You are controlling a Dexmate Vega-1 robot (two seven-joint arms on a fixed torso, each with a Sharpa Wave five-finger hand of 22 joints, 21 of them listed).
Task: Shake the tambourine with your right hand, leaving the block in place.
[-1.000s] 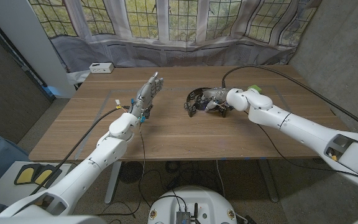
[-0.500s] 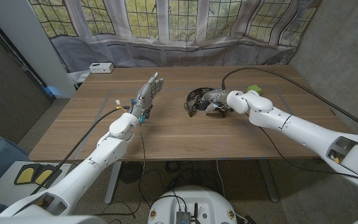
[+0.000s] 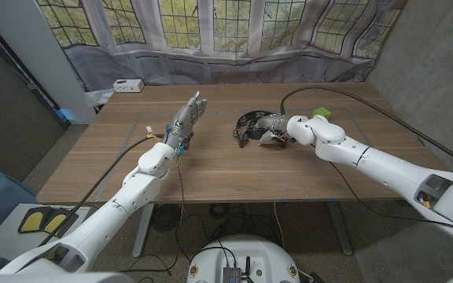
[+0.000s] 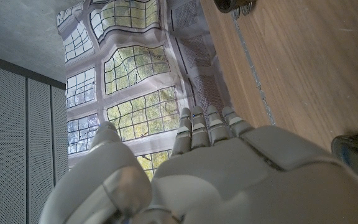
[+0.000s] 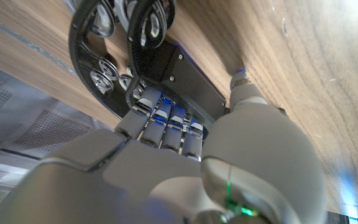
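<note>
A black tambourine [image 3: 252,126] with metal jingles sits just right of the table's middle. My right hand [image 3: 274,128] grips it; in the right wrist view the fingers [image 5: 166,121] curl around the black frame of the tambourine [image 5: 114,50]. A green block [image 3: 322,114] stands on the table just behind my right forearm. My left hand [image 3: 189,118] stands upright left of the middle, fingers straight and apart, holding nothing. In the left wrist view my left hand [image 4: 210,162] has straight fingers, and a jingle of the tambourine [image 4: 235,6] peeks in at the edge.
A white box [image 3: 128,85] lies at the table's far left corner. A black cable [image 3: 344,90] arcs over the far right of the wooden table [image 3: 226,169]. Curtained windows stand behind the table.
My right forearm has shifted slightly toward the near edge, with the tambourine still held at about the same spot. The left arm and the block have not moved.
</note>
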